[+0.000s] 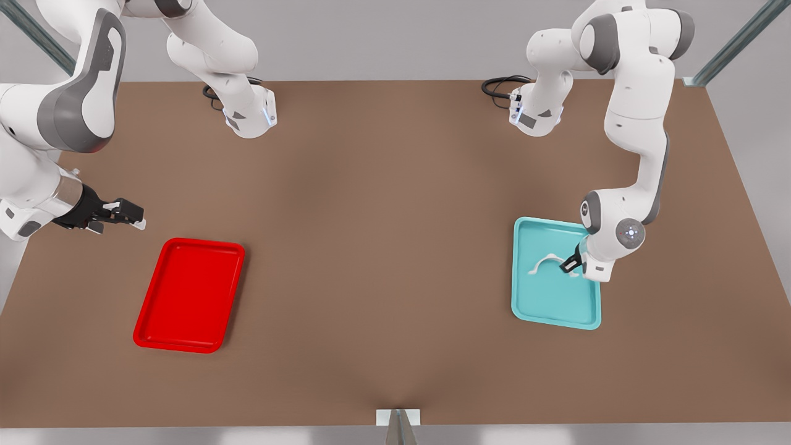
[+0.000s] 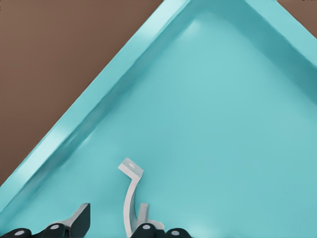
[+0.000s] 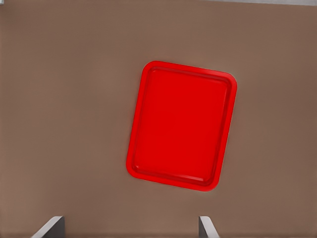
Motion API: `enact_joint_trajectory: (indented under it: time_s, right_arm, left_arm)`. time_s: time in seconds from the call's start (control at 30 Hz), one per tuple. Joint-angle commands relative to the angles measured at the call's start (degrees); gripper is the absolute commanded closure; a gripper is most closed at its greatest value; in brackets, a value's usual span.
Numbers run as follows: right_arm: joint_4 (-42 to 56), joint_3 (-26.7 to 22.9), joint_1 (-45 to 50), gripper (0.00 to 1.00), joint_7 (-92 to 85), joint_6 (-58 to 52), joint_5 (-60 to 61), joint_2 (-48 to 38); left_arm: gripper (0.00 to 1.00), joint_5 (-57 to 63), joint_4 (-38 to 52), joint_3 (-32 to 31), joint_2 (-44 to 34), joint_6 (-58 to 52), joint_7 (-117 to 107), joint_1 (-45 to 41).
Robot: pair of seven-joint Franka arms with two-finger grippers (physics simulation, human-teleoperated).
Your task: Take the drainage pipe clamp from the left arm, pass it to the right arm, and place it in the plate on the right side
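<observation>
Drainage pipe clamp (image 1: 549, 262) lies in the teal tray (image 1: 554, 312), at 3 o'clock on the worktop (image 1: 383, 259). Left gripper (image 1: 571, 263) is down at one end tab, fingers parted, nothing pinched yet. Right gripper (image 1: 126, 214) waits at 9 o'clock above the plate (image 1: 188, 295), fingers apart, empty. Risk: closing on the thin arch could skid or flip it. Count: one clamp, two trays, two arms.
</observation>
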Motion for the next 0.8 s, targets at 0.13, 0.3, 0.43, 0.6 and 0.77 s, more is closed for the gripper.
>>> enact_joint_trajectory:
  time_s: [0.13, 0.3, 0.43, 0.6, 0.77]
  right_arm:
    - [-0.1, 0.0, -0.1, 0.0, -0.7, 0.0, 0.1, -0.1]
    - [0.0, 0.0, 0.0, 0.0, -0.7, 0.0, 0.1, -0.1]
    - [0.0, -0.1, -0.1, 0.0, -0.7, 0.0, 0.0, -0.1]
    - [0.0, -0.1, 0.0, 0.0, -0.7, -0.1, 0.0, -0.1]
    - [-0.1, -0.1, 0.0, 0.0, -0.7, -0.1, 0.0, -0.1]
  left_arm:
    - [0.51, 0.1, 0.2, 0.0, 0.4, 0.4, -5.9, 0.0]
    - [0.56, 0.1, 0.3, -0.4, 0.9, 0.6, -5.9, 0.0]
    - [0.68, 0.1, 0.3, -0.4, 1.0, 0.6, -5.9, 0.0]
    - [0.79, 0.1, 1.4, -0.9, 0.4, -0.1, -6.9, -0.1]
    - [0.79, 0.1, 11.1, -3.3, 0.3, -12.9, -13.8, -2.3]
